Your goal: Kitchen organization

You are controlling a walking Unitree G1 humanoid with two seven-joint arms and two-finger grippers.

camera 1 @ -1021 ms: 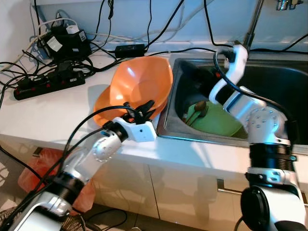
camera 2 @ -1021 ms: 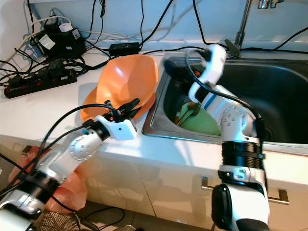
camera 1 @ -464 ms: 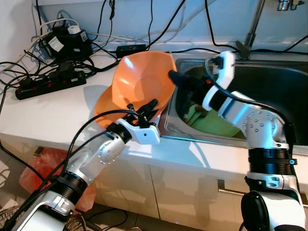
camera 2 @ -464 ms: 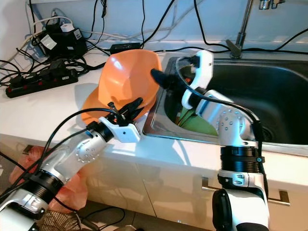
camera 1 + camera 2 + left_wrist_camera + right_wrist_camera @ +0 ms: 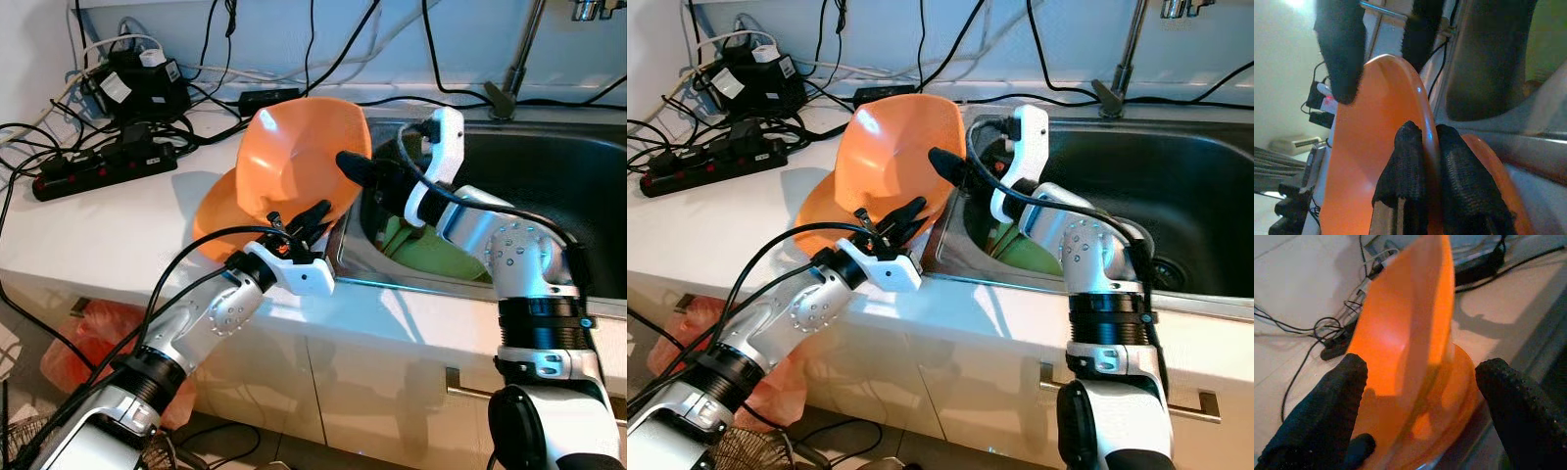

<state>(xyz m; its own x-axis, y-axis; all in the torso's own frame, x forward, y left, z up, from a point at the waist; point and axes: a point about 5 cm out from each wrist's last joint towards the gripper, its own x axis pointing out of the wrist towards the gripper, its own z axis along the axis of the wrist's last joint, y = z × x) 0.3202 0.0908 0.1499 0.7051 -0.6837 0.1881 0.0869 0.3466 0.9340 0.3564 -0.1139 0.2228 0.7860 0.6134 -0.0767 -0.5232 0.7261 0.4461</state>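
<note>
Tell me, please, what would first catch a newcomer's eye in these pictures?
The tilted orange bowl at the sink's left edge, its rim pinched by the left gripper while the open right gripper reaches for it. Next, the tangle of black cables and a power strip on the white counter.

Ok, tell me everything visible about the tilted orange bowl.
The orange bowl looks like smooth, glossy plastic with faceted sides. It is tipped up nearly on edge, its hollow facing away from the sink, above a second orange dish lying on the white counter. The left tool is shut on its lower rim; the open right tool reaches toward it.
</note>
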